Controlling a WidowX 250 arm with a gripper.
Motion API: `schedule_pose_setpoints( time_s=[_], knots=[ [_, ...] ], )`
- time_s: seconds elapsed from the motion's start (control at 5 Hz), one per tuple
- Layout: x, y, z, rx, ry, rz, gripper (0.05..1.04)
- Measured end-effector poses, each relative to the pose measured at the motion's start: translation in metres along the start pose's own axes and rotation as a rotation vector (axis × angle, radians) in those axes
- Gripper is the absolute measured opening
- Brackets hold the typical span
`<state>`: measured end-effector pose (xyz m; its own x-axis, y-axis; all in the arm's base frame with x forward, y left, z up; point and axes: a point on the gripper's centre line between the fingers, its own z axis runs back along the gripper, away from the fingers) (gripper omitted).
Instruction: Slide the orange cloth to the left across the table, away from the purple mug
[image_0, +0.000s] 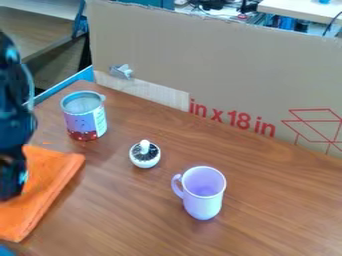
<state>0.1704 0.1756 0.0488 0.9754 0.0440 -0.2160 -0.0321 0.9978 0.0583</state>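
1. The black gripper (12, 187) is at the view's 8 o'clock edge, over or beside the folded orange cloth (50, 172); contact is unclear. I cannot tell how far open it is or whether it holds anything.
2. At 9 o'clock, beyond the cloth, stands an open-topped can (85, 120).
3. A small white pot with a knob (145, 156) sits near centre, toward 7 o'clock.
4. A pale lilac mug (203, 200) stands upright at 5 o'clock.
5. Cardboard (220, 65) rises at 12 o'clock behind the wooden table (127, 215).
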Motion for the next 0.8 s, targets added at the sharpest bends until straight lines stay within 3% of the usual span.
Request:
schedule_pose_setpoints(
  time_s=[0.2,0.4,0.6,0.8],
  knots=[
    [-0.013,-0.015,0.044,-0.009,-0.107,-0.049,1.001],
    [-0.025,-0.036,0.057,-0.003,-0.106,-0.105,1.001],
    [-0.025,-0.063,0.059,-0.006,-0.07,-0.16,1.001],
    [-0.025,-0.063,0.059,-0.003,-0.069,-0.157,1.001]
  ],
)
